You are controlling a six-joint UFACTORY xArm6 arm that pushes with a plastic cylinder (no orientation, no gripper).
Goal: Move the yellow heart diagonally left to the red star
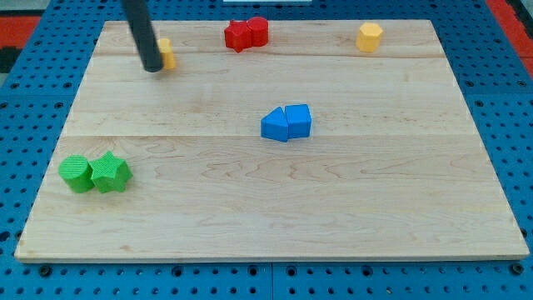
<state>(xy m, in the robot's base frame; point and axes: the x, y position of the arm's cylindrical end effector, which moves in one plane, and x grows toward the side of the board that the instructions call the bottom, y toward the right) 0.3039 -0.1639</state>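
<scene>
A yellow block (167,52), partly hidden so its shape is unclear, sits near the view's top left. My tip (152,68) rests right against its left side. A red star (238,36) lies at the view's top centre, touching a red round block (258,31) on its right. A second yellow block (370,37), six-sided, sits at the view's top right.
A blue triangle (274,125) and a blue cube (298,121) touch each other at the middle of the wooden board (375,200). A green round block (77,173) and a green star (111,172) touch at the view's lower left.
</scene>
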